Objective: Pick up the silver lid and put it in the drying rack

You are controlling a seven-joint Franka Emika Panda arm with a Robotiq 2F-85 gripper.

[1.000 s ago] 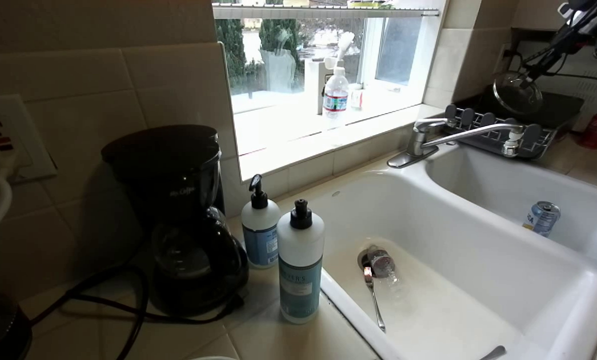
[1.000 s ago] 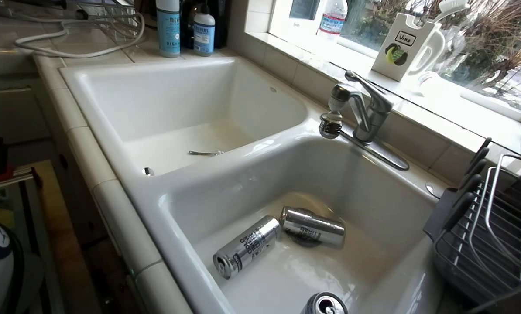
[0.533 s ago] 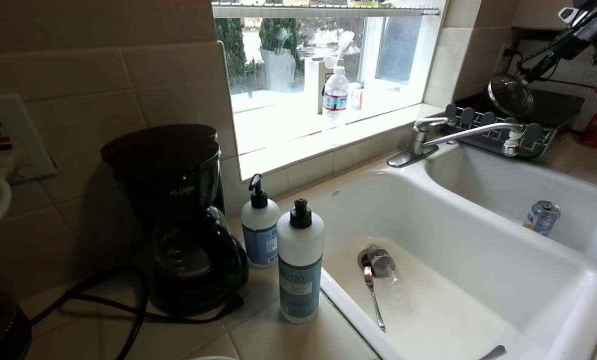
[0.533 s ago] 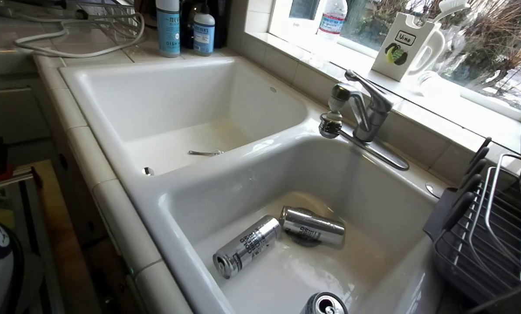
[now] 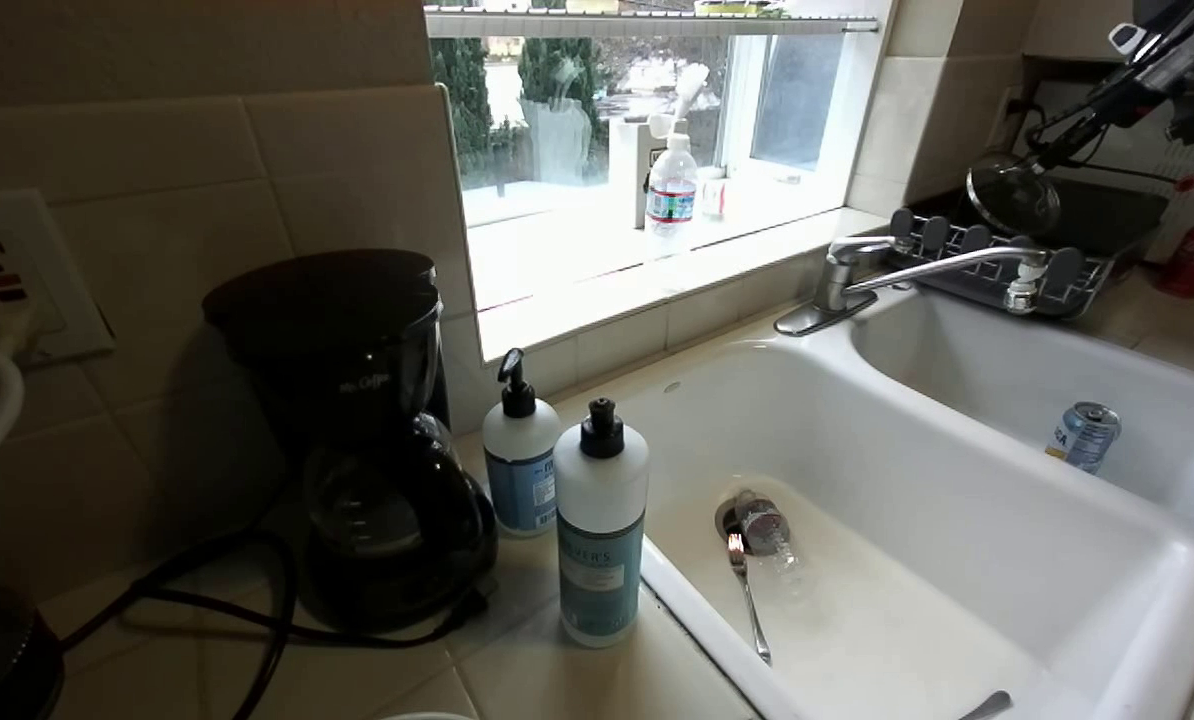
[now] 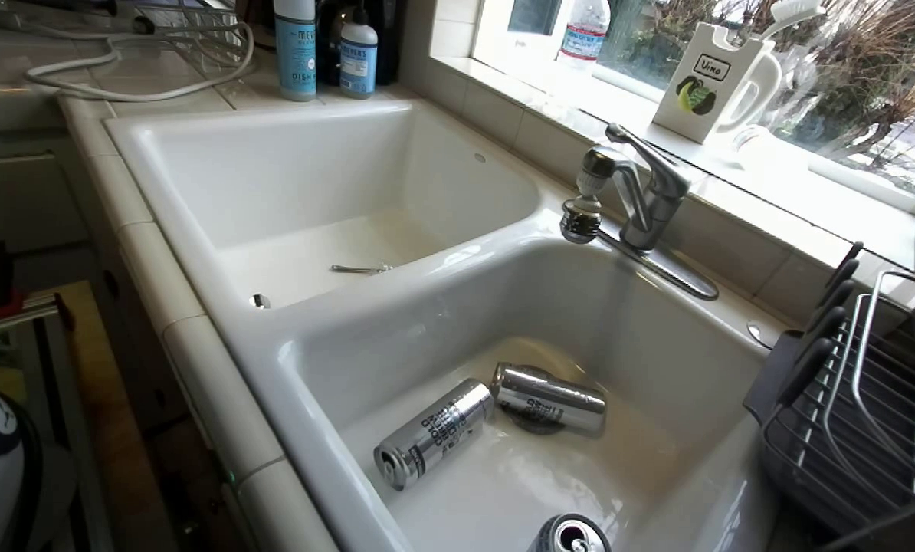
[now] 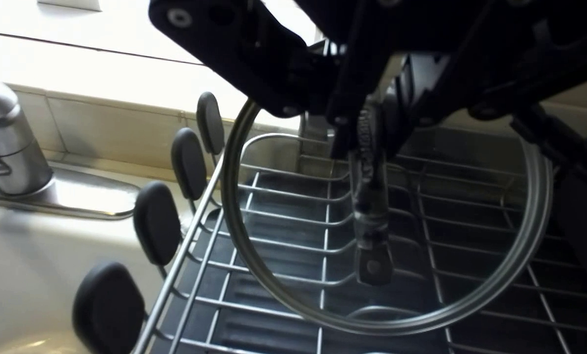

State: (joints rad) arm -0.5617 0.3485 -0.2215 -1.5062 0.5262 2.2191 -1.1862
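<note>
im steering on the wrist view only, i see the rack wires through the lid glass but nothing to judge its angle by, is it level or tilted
Observer: Tilted. In an exterior view the lid slants steeply, well off level.
Operator: ok and whats down in the basin, all i get is a bit of its white wall
Observer: At least three cans, seen in an exterior view: two lie on their sides, and the third is cut off by the picture's bottom edge.
</note>
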